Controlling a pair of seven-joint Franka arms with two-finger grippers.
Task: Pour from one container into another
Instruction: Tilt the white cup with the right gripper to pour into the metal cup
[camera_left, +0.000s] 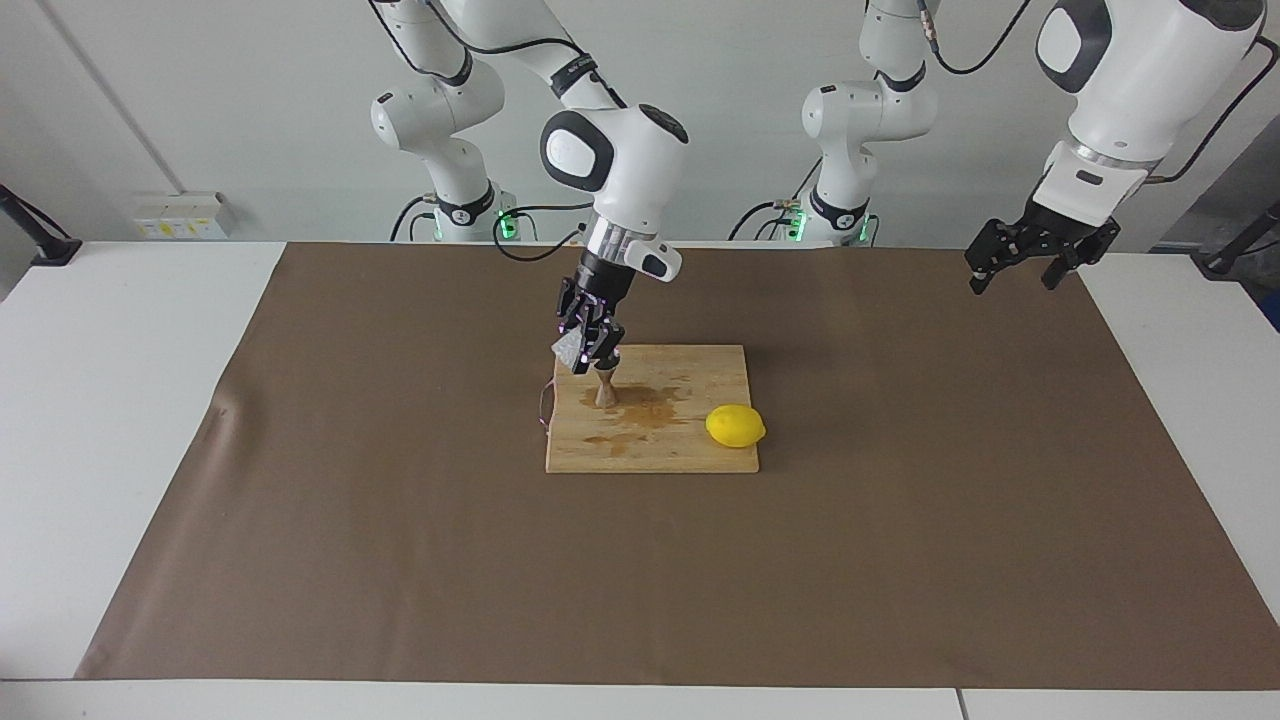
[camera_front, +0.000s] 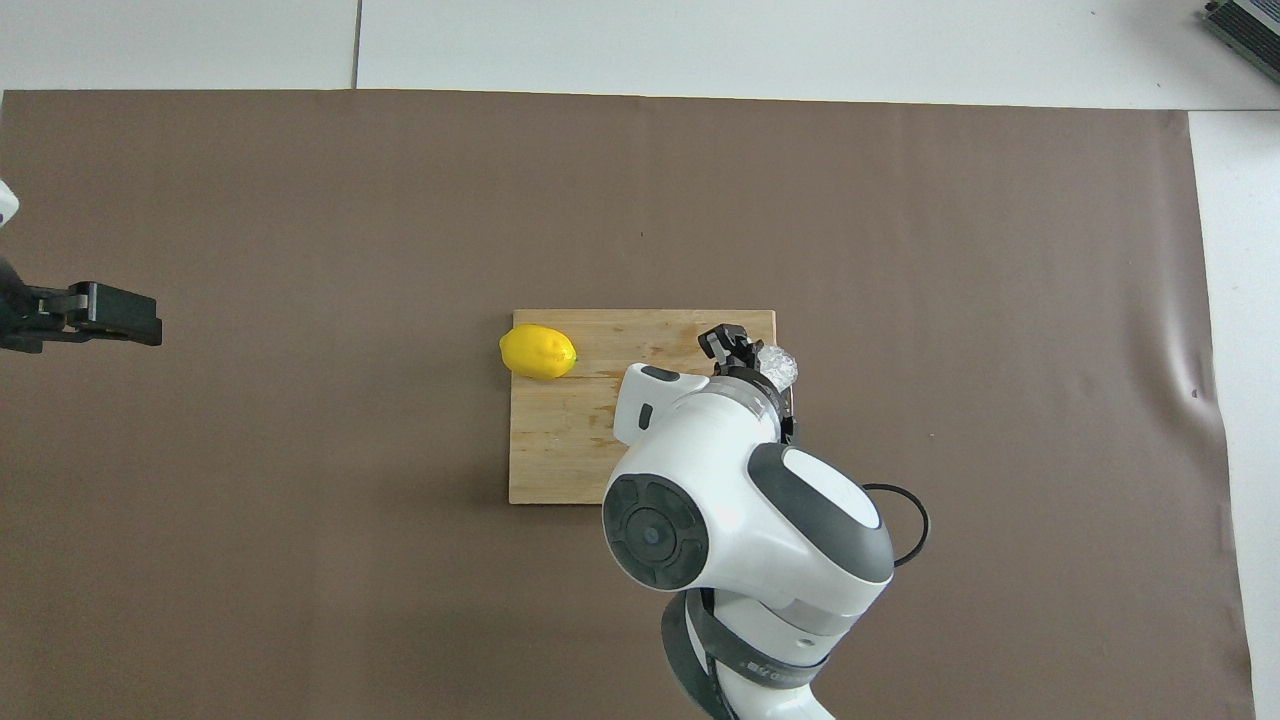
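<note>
The small clear glass cup (camera_left: 567, 349) hangs tilted in my right gripper (camera_left: 586, 352), which is shut on it just above the steel jigger (camera_left: 605, 388). The jigger stands upright on the wooden cutting board (camera_left: 690, 452), at the corner toward the right arm's end. In the overhead view the cup (camera_front: 779, 366) shows beside the right gripper (camera_front: 742, 350), and the arm hides the jigger. My left gripper (camera_left: 1012, 282) waits open and empty, raised over the mat's edge at the left arm's end, and it shows as the left gripper (camera_front: 138, 320) at the overhead view's edge.
A yellow lemon (camera_left: 735, 426) lies on the board's corner toward the left arm's end, also seen as the lemon (camera_front: 538, 351) from above. A wet brown stain (camera_left: 640, 414) spreads on the board (camera_front: 560, 450) beside the jigger. A brown mat (camera_left: 900, 560) covers the table.
</note>
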